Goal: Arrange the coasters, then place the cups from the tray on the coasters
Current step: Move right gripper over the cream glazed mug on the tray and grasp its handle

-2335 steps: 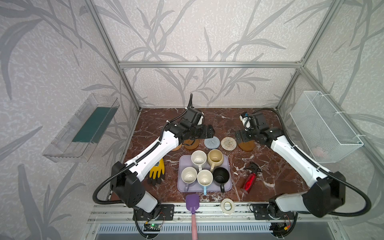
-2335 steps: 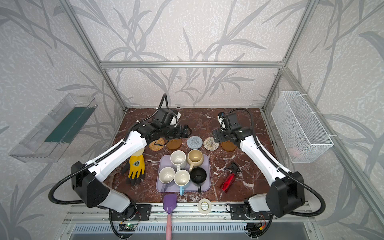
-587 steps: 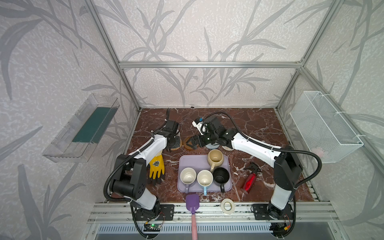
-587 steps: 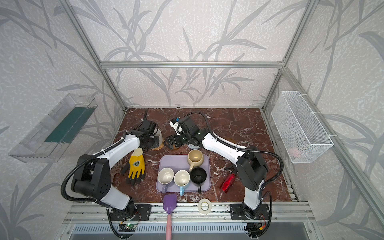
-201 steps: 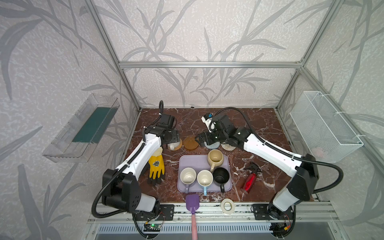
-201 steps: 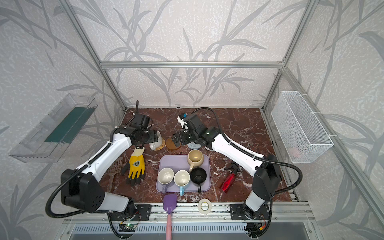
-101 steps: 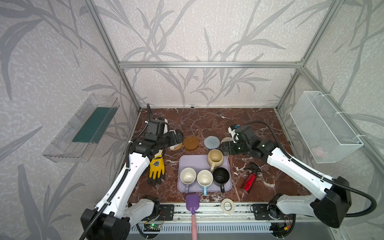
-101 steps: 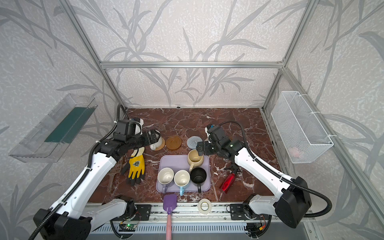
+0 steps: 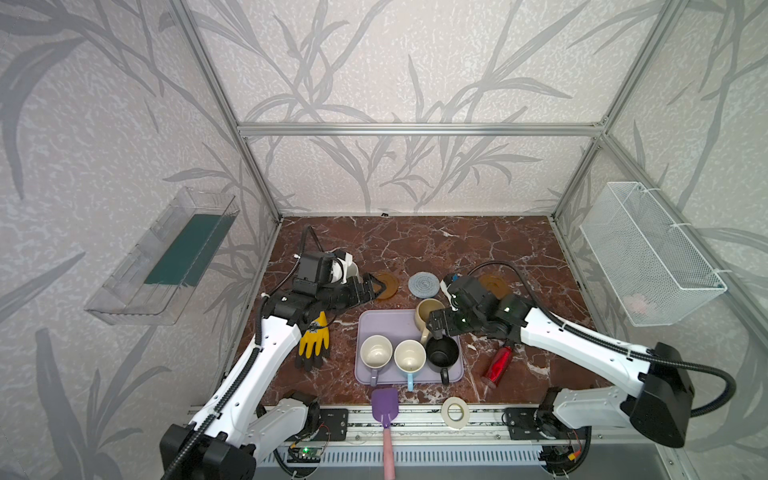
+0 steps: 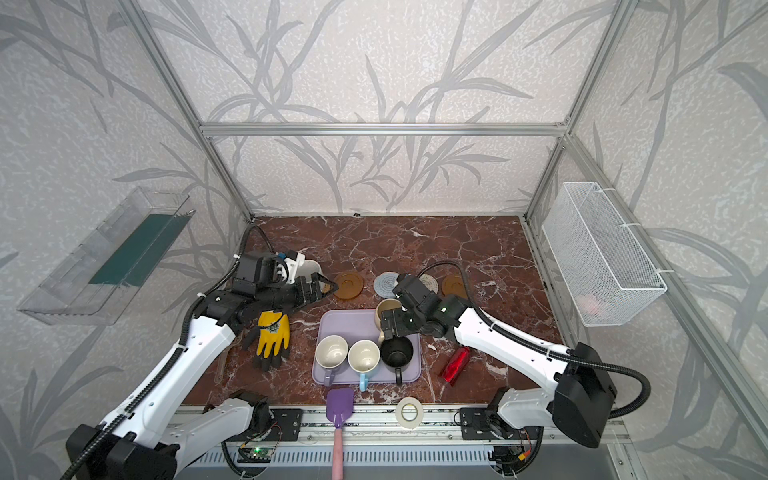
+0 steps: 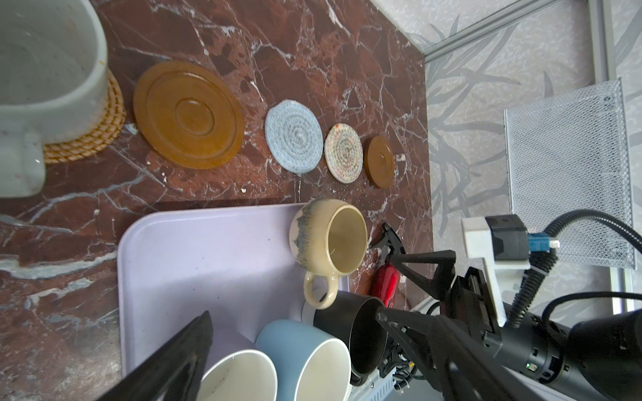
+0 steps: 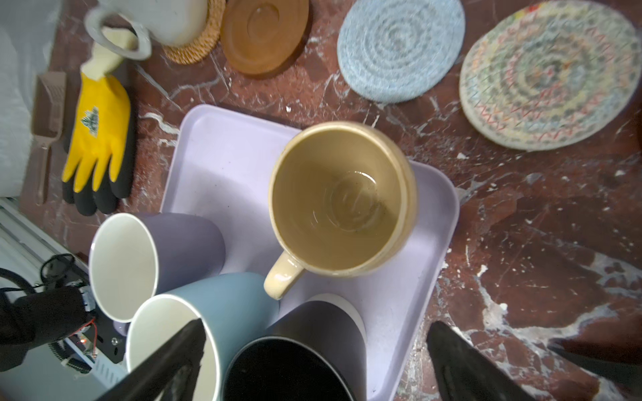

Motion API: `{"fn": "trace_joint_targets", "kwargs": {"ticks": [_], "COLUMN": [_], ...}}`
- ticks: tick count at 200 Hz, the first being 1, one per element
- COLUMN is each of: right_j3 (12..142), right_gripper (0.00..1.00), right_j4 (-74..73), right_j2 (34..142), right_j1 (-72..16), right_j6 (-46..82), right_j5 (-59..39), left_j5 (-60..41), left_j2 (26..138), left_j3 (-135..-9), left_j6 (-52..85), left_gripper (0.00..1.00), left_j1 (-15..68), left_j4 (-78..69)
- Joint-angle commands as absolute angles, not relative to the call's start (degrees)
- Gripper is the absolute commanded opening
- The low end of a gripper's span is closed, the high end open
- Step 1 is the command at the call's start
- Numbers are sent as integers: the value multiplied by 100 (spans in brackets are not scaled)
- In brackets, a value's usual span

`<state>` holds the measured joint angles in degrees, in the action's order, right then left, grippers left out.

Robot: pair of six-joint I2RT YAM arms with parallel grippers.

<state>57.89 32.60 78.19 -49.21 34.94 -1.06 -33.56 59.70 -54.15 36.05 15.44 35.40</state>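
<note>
The white cup [image 11: 45,69] stands on the orange rattan coaster [image 11: 104,128]. Beside it in a row lie an amber coaster [image 9: 384,284], the grey-blue coaster [image 9: 423,284], the beige coaster [image 10: 430,284] and another amber coaster [image 9: 494,282]. On the lilac tray [image 9: 374,324] stand the cream-yellow cup [image 12: 342,198], lilac cup [image 12: 139,257], light blue cup [image 12: 208,312] and black cup [image 12: 295,361]. My left gripper [image 9: 370,287] is open and empty, just in front of the white cup. My right gripper [image 12: 314,324] hangs open over the black cup, holding nothing.
A yellow glove [image 9: 314,340] lies left of the tray and a red bottle [image 9: 496,365] right of it. A purple spatula [image 9: 384,405] and a white tape ring [image 9: 455,411] sit at the front edge. A wire basket [image 9: 648,253] hangs on the right wall.
My left gripper has drawn back from the white cup, which stays on its coaster. My right gripper has swung from the coaster row back over the tray's cups.
</note>
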Motion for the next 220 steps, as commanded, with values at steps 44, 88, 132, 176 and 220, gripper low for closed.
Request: {"fn": "trace_joint_targets", "kwargs": {"ticks": [44, 88, 132, 176, 220], "right_j3": [6215, 6137, 6017, 6217, 6289], "right_gripper": [97, 96, 89, 87, 81], "right_j4": [3319, 3205, 2971, 3174, 3323], "right_j2": [8545, 8792, 8897, 9213, 9342], "right_j1": [-5150, -5206, -5282, -5290, -5320], "right_j6": [3922, 3955, 4026, 4018, 4028], "right_j5": [389, 476, 561, 680, 920], "left_j5": [-3383, -3466, -3444, -3375, -3340], "left_j2": [5872, 5740, 5800, 5730, 5791], "left_j3": [-5175, -4754, -4764, -4701, -4720], "left_j6": [3384, 3722, 3640, 3709, 3730], "left_gripper": [99, 99, 99, 99, 99], "left_j1": [1626, 1692, 1731, 1766, 1806], "left_j4": [3515, 3048, 3113, 3023, 3032]}}
